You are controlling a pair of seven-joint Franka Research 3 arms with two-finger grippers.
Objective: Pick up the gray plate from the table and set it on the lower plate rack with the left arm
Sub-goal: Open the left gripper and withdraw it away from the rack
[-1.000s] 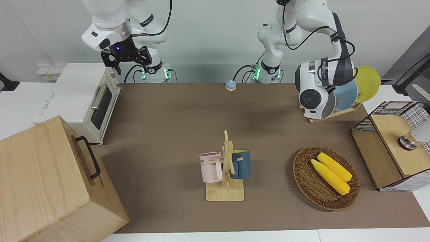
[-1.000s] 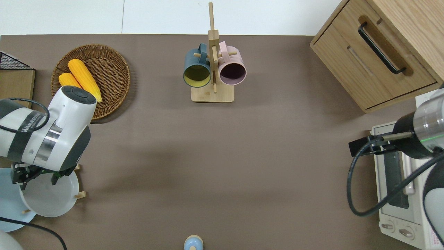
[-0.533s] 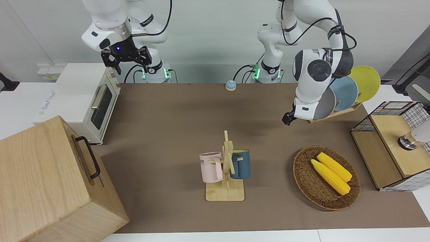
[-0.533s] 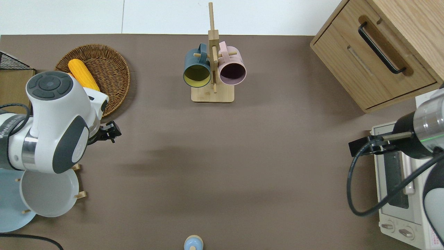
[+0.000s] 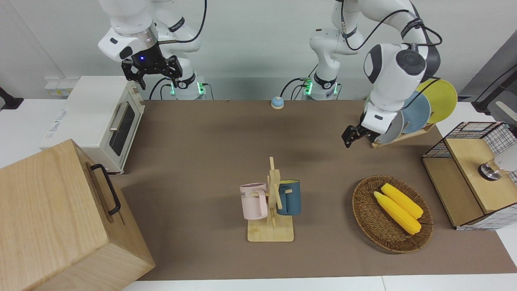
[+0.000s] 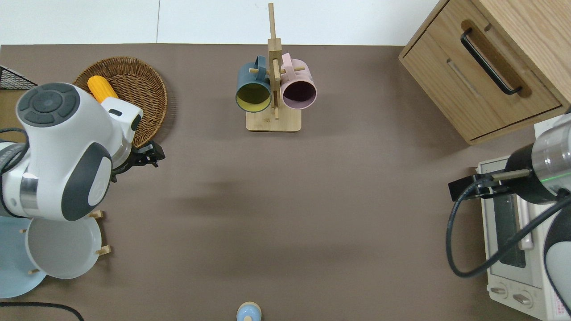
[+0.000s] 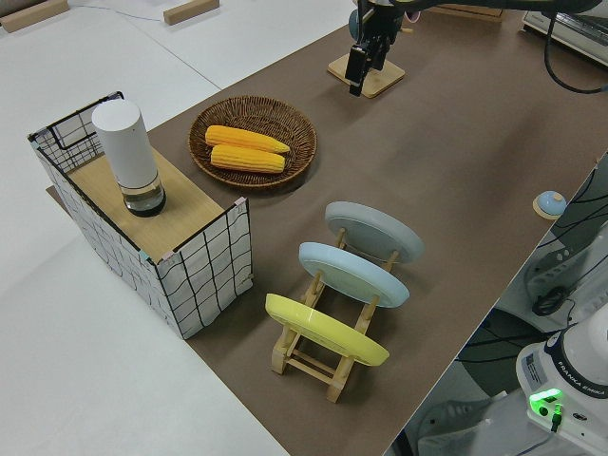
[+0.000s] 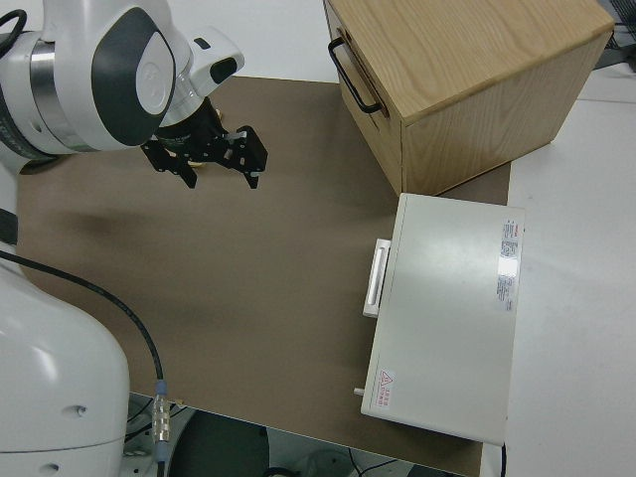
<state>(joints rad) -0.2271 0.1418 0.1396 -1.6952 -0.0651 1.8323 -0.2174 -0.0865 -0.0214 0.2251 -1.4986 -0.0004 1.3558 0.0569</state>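
Observation:
The gray plate (image 6: 62, 247) (image 7: 375, 231) stands on edge in the light-wood plate rack (image 7: 323, 366) (image 5: 404, 137), in the slot toward the table's middle. A blue plate (image 7: 353, 273) and a yellow plate (image 7: 325, 330) fill the other slots. In the front view the left arm hides most of the gray plate (image 5: 392, 130). My left gripper (image 6: 151, 157) (image 5: 349, 137) is open and empty. It hangs over the brown table (image 6: 312, 200), by the wicker basket's edge, apart from the rack. The right arm is parked, its gripper (image 5: 151, 72) open.
A wicker basket (image 6: 142, 89) holds corn cobs (image 5: 398, 206). A wooden mug stand (image 6: 273, 120) carries a pink and a blue mug. A wire-sided shelf (image 5: 468, 178), a toaster oven (image 5: 101, 121), a wooden drawer box (image 5: 60, 218) and a small blue bell (image 5: 277, 102) stand around the table.
My left gripper has moved away from the gray plate, which stays in the rack. The gripper has swung away from the rack, toward the table's middle and the wicker basket.

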